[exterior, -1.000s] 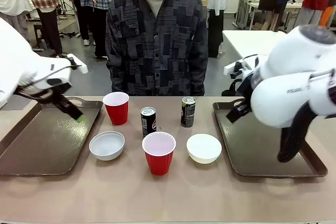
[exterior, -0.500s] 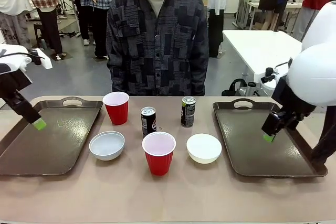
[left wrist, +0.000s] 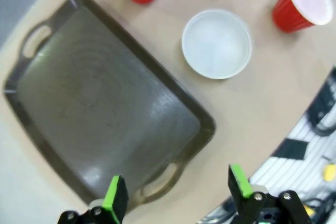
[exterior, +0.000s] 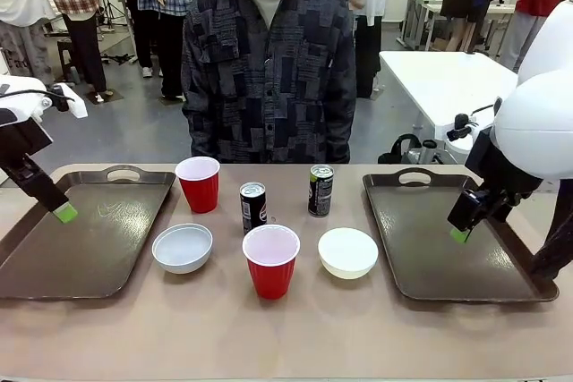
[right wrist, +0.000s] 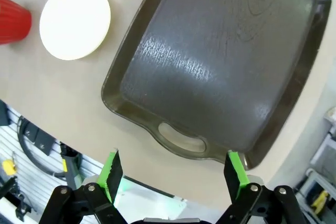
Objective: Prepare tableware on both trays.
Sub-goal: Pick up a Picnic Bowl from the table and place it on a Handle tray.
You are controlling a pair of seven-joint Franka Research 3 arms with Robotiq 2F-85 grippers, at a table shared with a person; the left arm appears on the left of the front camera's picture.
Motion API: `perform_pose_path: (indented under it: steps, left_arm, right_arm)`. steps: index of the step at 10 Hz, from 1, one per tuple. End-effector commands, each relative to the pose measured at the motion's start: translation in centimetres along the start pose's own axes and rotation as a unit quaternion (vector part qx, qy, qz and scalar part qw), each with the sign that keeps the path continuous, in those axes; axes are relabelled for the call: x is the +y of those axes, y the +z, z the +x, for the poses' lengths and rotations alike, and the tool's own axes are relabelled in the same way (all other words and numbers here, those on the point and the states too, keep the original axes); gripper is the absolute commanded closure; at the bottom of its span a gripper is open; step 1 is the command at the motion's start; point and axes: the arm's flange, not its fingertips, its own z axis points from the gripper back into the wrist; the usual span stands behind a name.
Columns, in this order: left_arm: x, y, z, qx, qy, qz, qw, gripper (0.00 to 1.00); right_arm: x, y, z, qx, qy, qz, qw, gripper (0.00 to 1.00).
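While between trays (exterior: 81, 248), tableware (exterior: 271, 261) on tabletop (exterior: 286, 337).

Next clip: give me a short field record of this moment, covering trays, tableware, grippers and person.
trays: left tray, right tray
cups: far cup, near cup, upright on table
bowls: left bowl, right bowl, on table
cans: left can, right can, upright on table
left gripper: open, above left tray
right gripper: open, above right tray
person: standing at far side

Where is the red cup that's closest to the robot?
In the front view, the near red cup stands mid-table, between the left bowl and the right bowl, just on the robot's side of a dark can.
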Motion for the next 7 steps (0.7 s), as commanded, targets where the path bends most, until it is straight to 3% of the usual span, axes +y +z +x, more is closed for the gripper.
perform_pose_path:
  steps: [1,3,4,6,7]
  left_arm:
    - [4.7,-0.2,-0.1,-0.028,0.072,-0.133,0.988,0.0]
    - [9.5,-1.0,-2.2,-0.041,0.125,-0.241,0.962,0.0]
    - [11.7,-1.5,-3.2,-0.036,0.151,-0.268,0.951,0.0]
    - [16.2,-2.2,-5.3,-0.047,0.218,-0.291,0.93,0.0]
    - [17.9,-1.5,-7.0,-0.081,0.254,-0.296,0.917,0.0]
  right_arm:
    - [-5.2,-0.2,0.3,-0.01,-0.035,0.14,0.99,0.0]
    - [-12.1,-0.1,-2.7,-0.038,-0.081,0.289,0.953,0.0]
    - [-15.4,-0.9,-4.1,-0.042,-0.11,0.339,0.933,0.0]
    - [-21.6,-2.2,-6.5,-0.055,-0.168,0.397,0.901,0.0]
    - [-22.9,-2.3,-7.4,-0.069,-0.175,0.422,0.887,0.0]
